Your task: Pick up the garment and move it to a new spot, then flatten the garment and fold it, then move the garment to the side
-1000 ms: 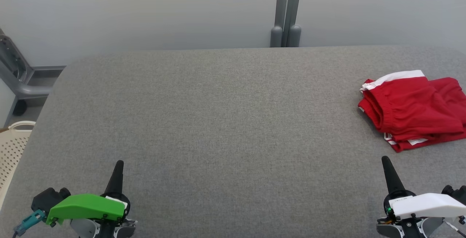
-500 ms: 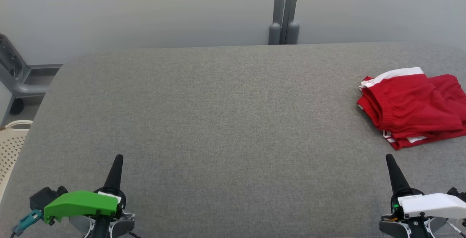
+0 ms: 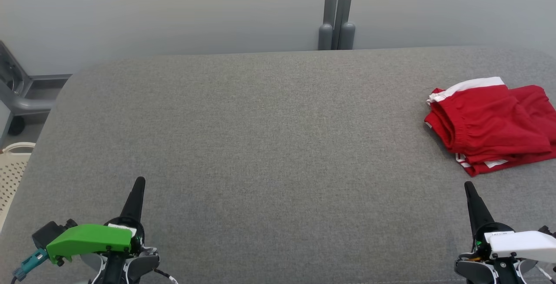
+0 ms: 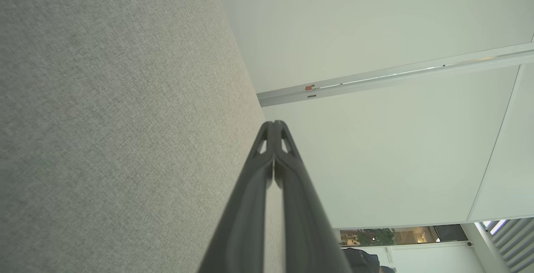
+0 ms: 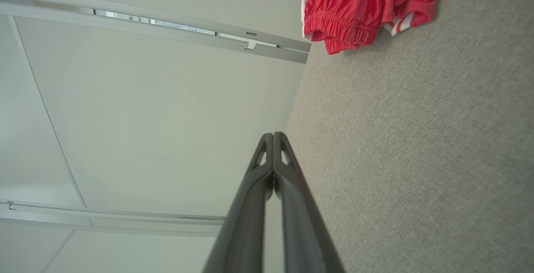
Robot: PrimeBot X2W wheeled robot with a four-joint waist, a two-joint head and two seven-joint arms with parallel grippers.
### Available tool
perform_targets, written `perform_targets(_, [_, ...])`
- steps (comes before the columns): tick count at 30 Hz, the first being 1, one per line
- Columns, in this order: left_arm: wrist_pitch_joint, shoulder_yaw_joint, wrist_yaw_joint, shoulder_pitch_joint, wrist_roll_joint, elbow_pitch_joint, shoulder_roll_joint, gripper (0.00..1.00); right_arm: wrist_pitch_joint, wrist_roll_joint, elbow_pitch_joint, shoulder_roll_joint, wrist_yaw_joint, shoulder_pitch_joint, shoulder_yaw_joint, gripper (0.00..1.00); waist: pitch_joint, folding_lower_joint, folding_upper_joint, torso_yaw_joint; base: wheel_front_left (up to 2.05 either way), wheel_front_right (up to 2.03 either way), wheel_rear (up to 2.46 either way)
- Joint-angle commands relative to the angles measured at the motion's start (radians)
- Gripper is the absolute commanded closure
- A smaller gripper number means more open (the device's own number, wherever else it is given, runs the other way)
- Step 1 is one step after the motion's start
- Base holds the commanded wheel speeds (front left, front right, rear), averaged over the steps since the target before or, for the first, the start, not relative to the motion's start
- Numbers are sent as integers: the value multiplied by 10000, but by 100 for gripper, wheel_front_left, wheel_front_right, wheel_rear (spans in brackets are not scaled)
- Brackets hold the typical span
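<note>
The garment [image 3: 493, 125] is a pair of red shorts with white trim, folded in a loose pile at the right edge of the grey table [image 3: 269, 145]. It lies at the top of the right wrist view as the garment [image 5: 354, 10], elastic waistband toward the camera. My right gripper [image 3: 468, 185] hovers low at the front right, a short way in front of the shorts, shut and empty; its tips meet at the right gripper [image 5: 273, 134]. My left gripper [image 3: 140, 180] rests at the front left, far from the shorts, shut with nothing held; the left gripper [image 4: 274, 122] has its fingers pressed together.
A pale perforated basket [image 3: 11, 175] stands off the table's left edge. A grey metal frame [image 3: 17, 97] is on the floor at the far left, and a grey post [image 3: 336, 10] rises behind the table against the wall.
The whole head picture has shifted, so the camera moved. Both grippers sit slightly higher and farther apart in it. The garment lies as before.
</note>
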State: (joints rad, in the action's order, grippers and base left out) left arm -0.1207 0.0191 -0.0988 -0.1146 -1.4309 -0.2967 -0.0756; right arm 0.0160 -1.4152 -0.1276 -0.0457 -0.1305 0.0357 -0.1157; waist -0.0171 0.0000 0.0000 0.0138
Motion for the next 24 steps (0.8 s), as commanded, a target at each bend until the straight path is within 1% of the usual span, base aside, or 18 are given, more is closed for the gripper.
perform_targets(1, [-38,75,-95,-207,-141,79,23,100,50,-200,111,-60,-5,45,-38,100,8,0,0,-6,0,0,0])
perform_targets(24, [-468,460,-303,-353,-1562,146,222,100,223,-1810,335,-65,-4,145,-186,100,173,0,0,-113,0,0,0])
